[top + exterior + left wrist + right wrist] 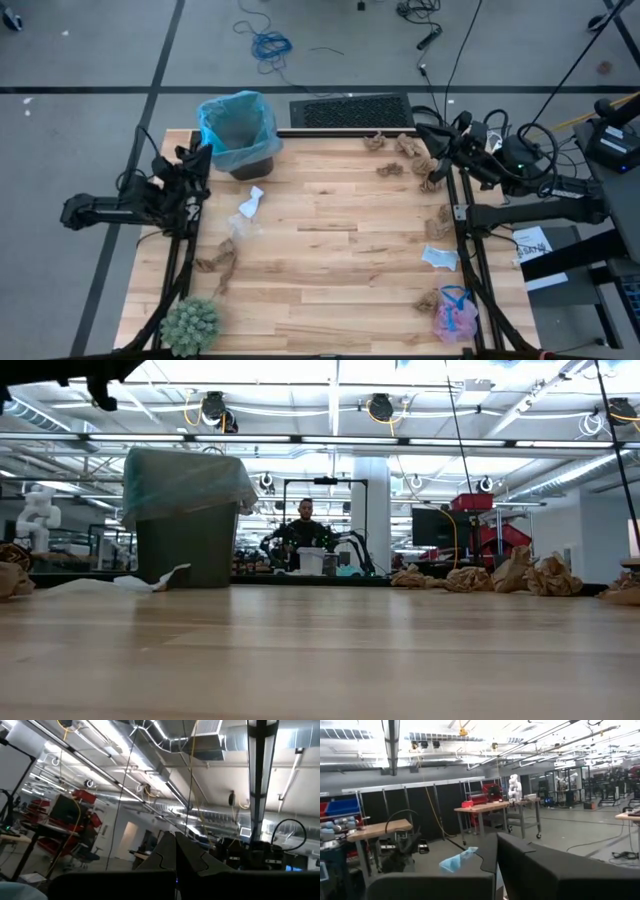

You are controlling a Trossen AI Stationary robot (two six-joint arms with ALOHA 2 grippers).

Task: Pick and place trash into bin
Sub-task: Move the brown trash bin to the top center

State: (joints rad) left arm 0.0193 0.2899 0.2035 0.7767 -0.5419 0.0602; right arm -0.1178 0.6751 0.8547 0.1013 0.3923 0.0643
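Both grippers closed, empty, parked at table edges.
Your left gripper [196, 158] waits beside the bin [238, 130]; right gripper [432, 135] is held high over far-right trash [404, 145], pointing roughly level.

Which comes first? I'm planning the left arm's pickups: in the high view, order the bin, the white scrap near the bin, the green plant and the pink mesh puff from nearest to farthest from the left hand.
From the left hand, shut at the table's left edge:
1. bin, just beyond it at the far-left corner.
2. white scrap, toward the middle.
3. green plant, near-left corner.
4. pink mesh puff, near-right corner.
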